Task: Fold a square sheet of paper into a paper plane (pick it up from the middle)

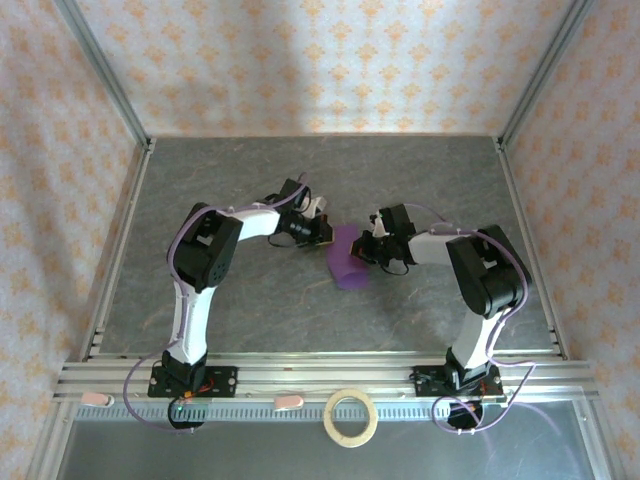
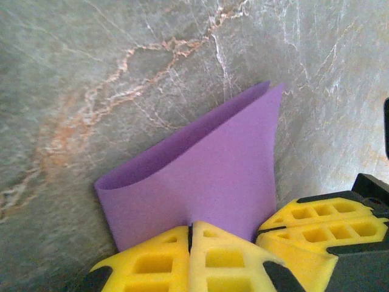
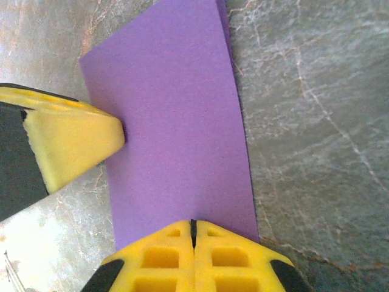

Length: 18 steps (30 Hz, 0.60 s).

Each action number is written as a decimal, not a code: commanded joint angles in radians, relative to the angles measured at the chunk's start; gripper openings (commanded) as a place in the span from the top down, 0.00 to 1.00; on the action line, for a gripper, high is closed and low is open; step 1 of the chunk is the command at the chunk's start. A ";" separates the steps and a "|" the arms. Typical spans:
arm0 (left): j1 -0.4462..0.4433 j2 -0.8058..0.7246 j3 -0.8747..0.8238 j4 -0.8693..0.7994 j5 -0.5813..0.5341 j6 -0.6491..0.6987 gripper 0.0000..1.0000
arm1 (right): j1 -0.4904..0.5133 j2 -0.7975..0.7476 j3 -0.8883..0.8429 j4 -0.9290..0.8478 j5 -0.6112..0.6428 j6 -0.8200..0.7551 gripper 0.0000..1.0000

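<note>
The square sheet of paper (image 1: pixel 347 262) is purple and bent over on itself into a loose half fold above the grey table, between the two arms. My left gripper (image 2: pixel 191 228) is shut on the sheet's left edge, where both layers meet. In the left wrist view the fold curls open at the left (image 2: pixel 206 176). My right gripper (image 3: pixel 193 224) is shut on the same paper (image 3: pixel 176 121) from the other side. The left gripper's yellow fingers (image 3: pixel 73 143) touch the sheet's left edge in the right wrist view. A paper plane is out of view.
A tan tape ring (image 1: pixel 351 417) lies on the near rail between the arm bases. Metal frame rails (image 1: pixel 115 250) border the marbled table on the left, right and front. Patterned walls stand behind.
</note>
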 commanded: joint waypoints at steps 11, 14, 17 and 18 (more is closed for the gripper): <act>0.078 0.022 0.003 0.046 -0.161 -0.060 1.00 | -0.002 0.029 -0.090 -0.142 0.100 0.014 1.00; 0.080 0.020 0.008 0.068 -0.159 -0.087 1.00 | -0.003 0.021 -0.099 -0.133 0.099 0.022 1.00; 0.080 0.026 0.023 0.069 -0.165 -0.108 1.00 | -0.003 0.016 -0.107 -0.120 0.091 0.031 1.00; 0.079 0.022 0.025 0.064 -0.171 -0.116 1.00 | -0.002 0.014 -0.108 -0.120 0.093 0.033 1.00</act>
